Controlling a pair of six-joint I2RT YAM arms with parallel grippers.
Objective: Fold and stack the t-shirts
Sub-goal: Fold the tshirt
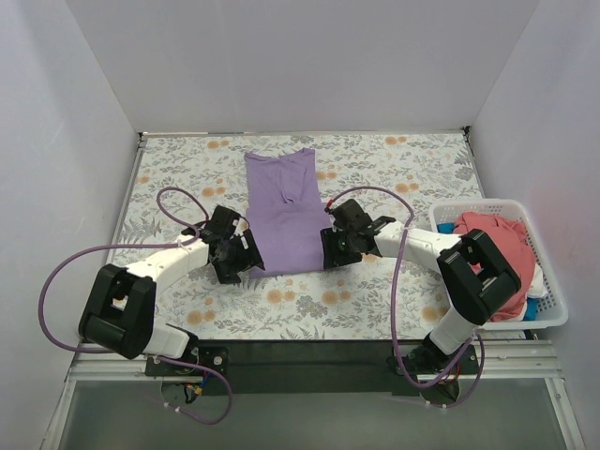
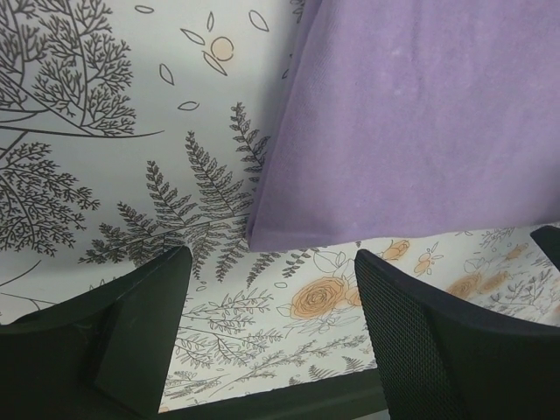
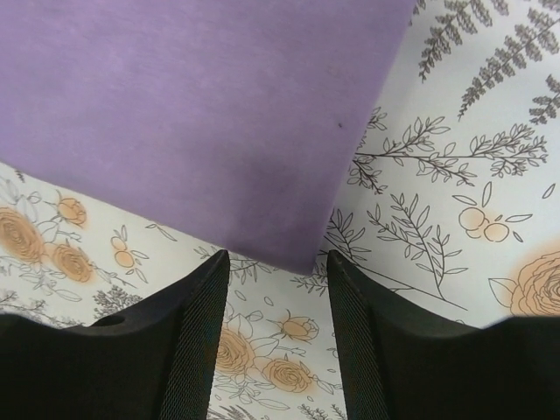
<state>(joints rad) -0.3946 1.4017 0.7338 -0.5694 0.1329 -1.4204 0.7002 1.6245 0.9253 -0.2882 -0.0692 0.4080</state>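
Lavender shirt [image 1: 289, 211] flat at centre, left gripper [image 1: 246, 255] released beside its lower-left corner, right gripper [image 1: 331, 248] closing at lower-right corner, coral shirt [image 1: 497, 231] in basket [image 1: 553, 319] far right

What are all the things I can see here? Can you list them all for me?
t-shirt: one, light purple, folded into a long strip in the middle of the table
second t-shirt: one, coral-pink, heaped in the basket
blue cloth: a bit, poking out under the pink shirt
basket: one, white slatted plastic, at the table's right edge
tablecloth: one, white with grey ferns and orange flowers, covering the table
cables: purple, looping from both arms
left gripper: black, open, at the purple shirt's near left corner
right gripper: black, closing, at its near right corner
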